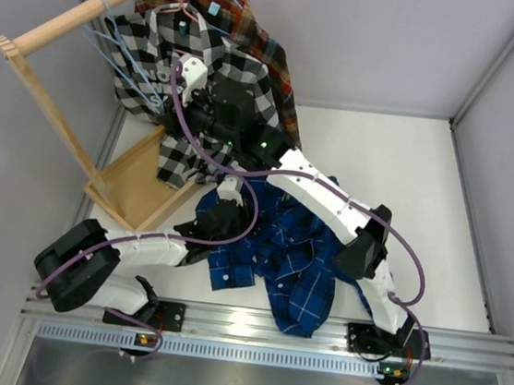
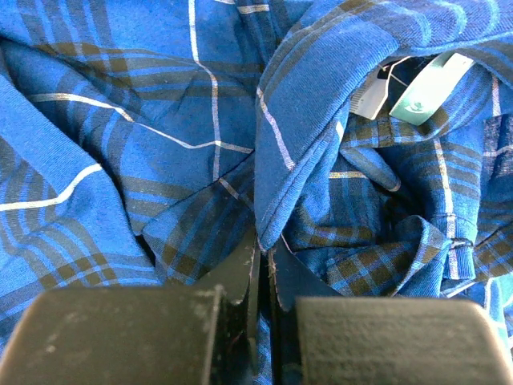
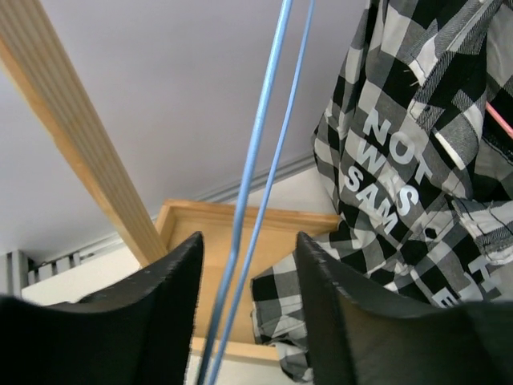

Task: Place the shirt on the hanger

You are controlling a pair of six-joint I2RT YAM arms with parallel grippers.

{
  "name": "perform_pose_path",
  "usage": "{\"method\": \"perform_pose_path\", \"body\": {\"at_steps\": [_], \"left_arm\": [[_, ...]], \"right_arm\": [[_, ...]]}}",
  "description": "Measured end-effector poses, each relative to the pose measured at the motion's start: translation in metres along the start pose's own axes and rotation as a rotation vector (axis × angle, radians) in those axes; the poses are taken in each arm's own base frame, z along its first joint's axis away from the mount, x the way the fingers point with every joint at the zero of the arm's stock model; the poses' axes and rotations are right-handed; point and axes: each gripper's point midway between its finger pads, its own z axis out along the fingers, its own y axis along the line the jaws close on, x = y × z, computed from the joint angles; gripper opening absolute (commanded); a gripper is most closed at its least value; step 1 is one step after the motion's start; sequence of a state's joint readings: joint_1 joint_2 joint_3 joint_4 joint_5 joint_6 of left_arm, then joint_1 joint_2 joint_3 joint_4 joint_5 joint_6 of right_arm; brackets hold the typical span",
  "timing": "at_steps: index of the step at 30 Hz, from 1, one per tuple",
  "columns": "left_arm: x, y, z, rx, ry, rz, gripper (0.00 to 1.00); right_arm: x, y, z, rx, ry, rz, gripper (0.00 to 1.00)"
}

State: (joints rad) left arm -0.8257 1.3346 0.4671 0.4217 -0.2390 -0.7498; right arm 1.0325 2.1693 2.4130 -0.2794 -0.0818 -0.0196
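The dark blue plaid shirt [image 1: 278,251] lies crumpled on the table between the arm bases. My left gripper [image 1: 225,209] is on its left part, and in the left wrist view the gripper [image 2: 264,245] is shut on a folded edge of the shirt [image 2: 160,160]. My right gripper [image 1: 164,98] reaches up to the rack. In the right wrist view it [image 3: 248,241] is open, with two thin wires of the light-blue hanger [image 3: 256,160] running between the jaws. Light-blue hangers [image 1: 123,61] hang from the rail.
A wooden rack [image 1: 92,6] with a tray base [image 1: 137,184] stands at the back left; its beam [image 3: 72,136] is left of my right gripper. A black-and-white checked shirt [image 1: 243,70] [image 3: 401,160] and a red-brown plaid shirt [image 1: 257,25] hang there. Pale tags [image 2: 425,88] show inside the collar.
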Motion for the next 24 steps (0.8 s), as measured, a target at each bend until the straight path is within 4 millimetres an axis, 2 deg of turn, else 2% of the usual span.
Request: {"method": "perform_pose_path", "body": {"at_steps": [10, 13, 14, 15, 20, 24], "left_arm": [[0.000, -0.002, 0.000, 0.008, 0.002, 0.001, 0.00], [0.000, -0.002, 0.000, 0.009, 0.001, 0.004, 0.00], [0.000, -0.002, 0.000, 0.009, 0.001, 0.006, 0.00], [0.000, -0.002, 0.000, 0.009, 0.001, 0.007, 0.00], [-0.003, -0.003, -0.003, 0.013, -0.004, 0.015, 0.00], [-0.005, -0.004, -0.005, 0.018, -0.010, 0.016, 0.00]], "right_arm": [[0.002, -0.004, 0.016, 0.011, -0.051, -0.019, 0.36], [-0.004, -0.005, 0.017, 0.019, -0.074, -0.025, 0.28], [-0.006, -0.006, 0.017, 0.023, -0.080, -0.026, 0.16], [-0.009, -0.007, 0.017, 0.030, -0.091, -0.033, 0.09], [-0.015, -0.012, 0.018, 0.058, -0.115, -0.030, 0.00], [-0.018, -0.014, 0.018, 0.066, -0.131, -0.029, 0.00]]}}
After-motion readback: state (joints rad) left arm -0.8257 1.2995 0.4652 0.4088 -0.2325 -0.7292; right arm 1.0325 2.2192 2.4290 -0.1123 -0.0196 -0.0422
